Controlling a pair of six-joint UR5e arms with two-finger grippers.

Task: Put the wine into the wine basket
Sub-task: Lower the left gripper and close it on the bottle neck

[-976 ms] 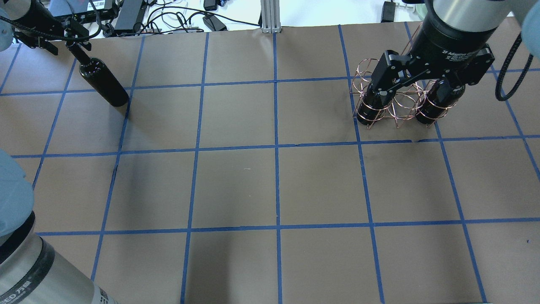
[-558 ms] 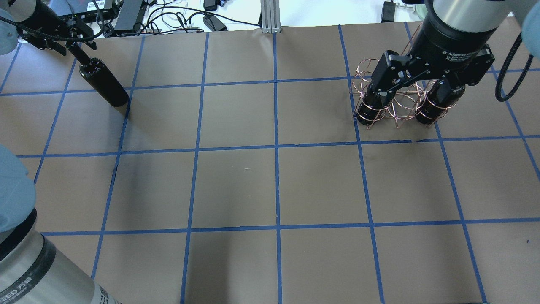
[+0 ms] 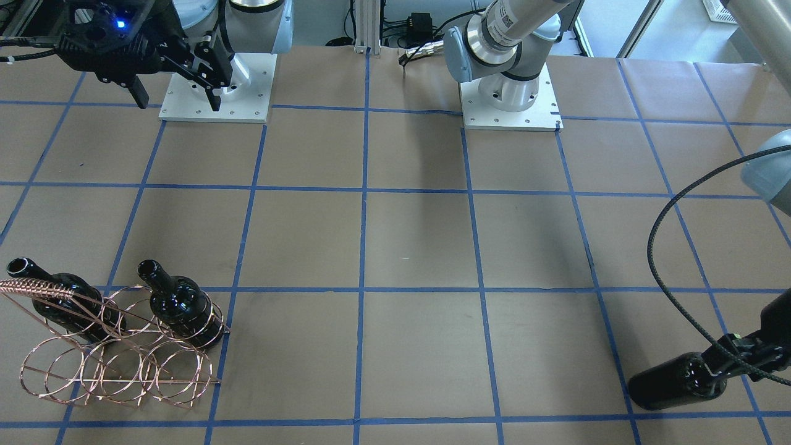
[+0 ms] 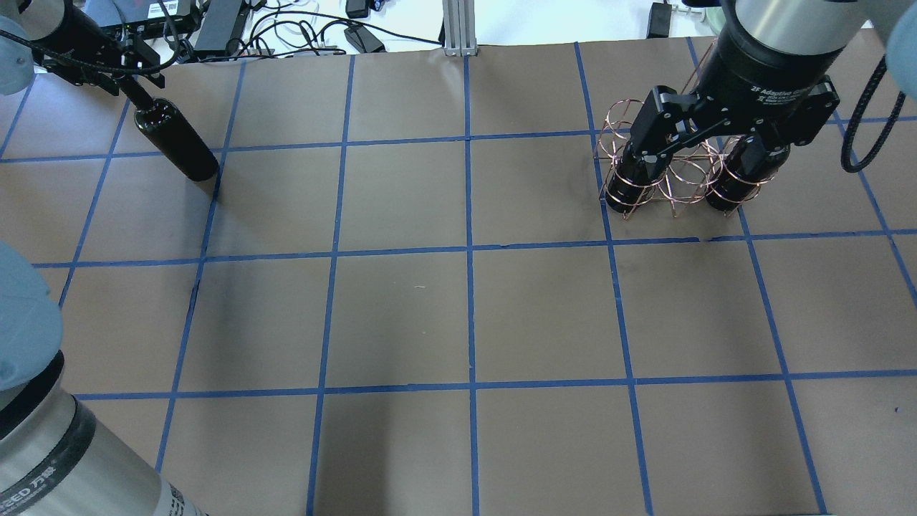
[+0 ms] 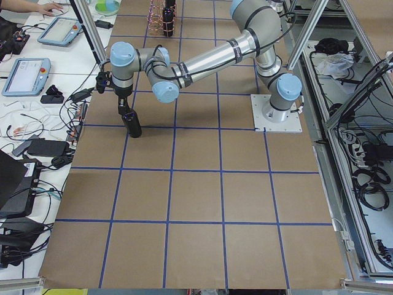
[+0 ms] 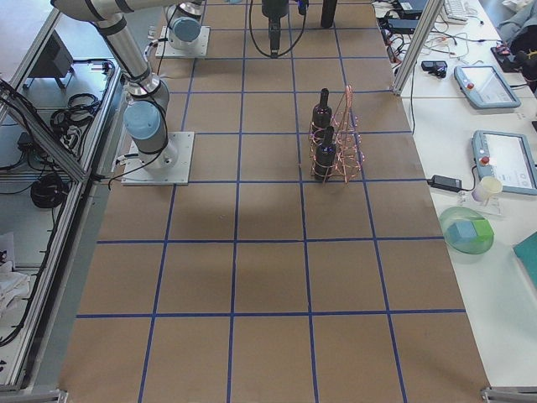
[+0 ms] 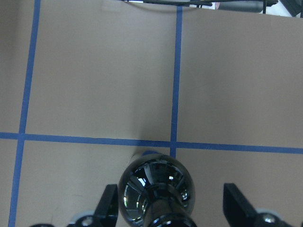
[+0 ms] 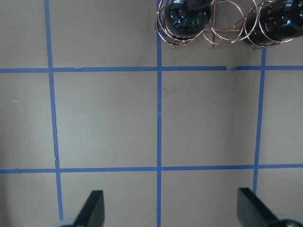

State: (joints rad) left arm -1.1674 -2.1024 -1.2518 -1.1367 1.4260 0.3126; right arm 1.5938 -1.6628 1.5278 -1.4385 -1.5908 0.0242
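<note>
A near-black wine bottle (image 4: pixel 179 143) stands upright on the table at the far left. It also shows in the front view (image 3: pixel 670 383) and the left wrist view (image 7: pixel 154 184). My left gripper (image 4: pixel 118 72) is over its neck, with both fingers (image 7: pixel 108 208) spread well clear of the glass. The copper wire wine basket (image 4: pixel 680 179) stands at the far right and holds two more dark bottles (image 3: pixel 182 306) (image 3: pixel 62 303). My right gripper (image 4: pixel 709 136) hovers above the table on the robot's side of the basket, open and empty.
Brown paper with a blue tape grid covers the table (image 4: pixel 466 315). Cables and power bricks (image 4: pixel 301 29) lie past the far edge. The arm bases (image 3: pixel 510 99) sit on white plates on the robot's side.
My left gripper has shifted slightly to the right and down above the bottle's neck. The bottle, the basket and the right arm have not visibly moved.
</note>
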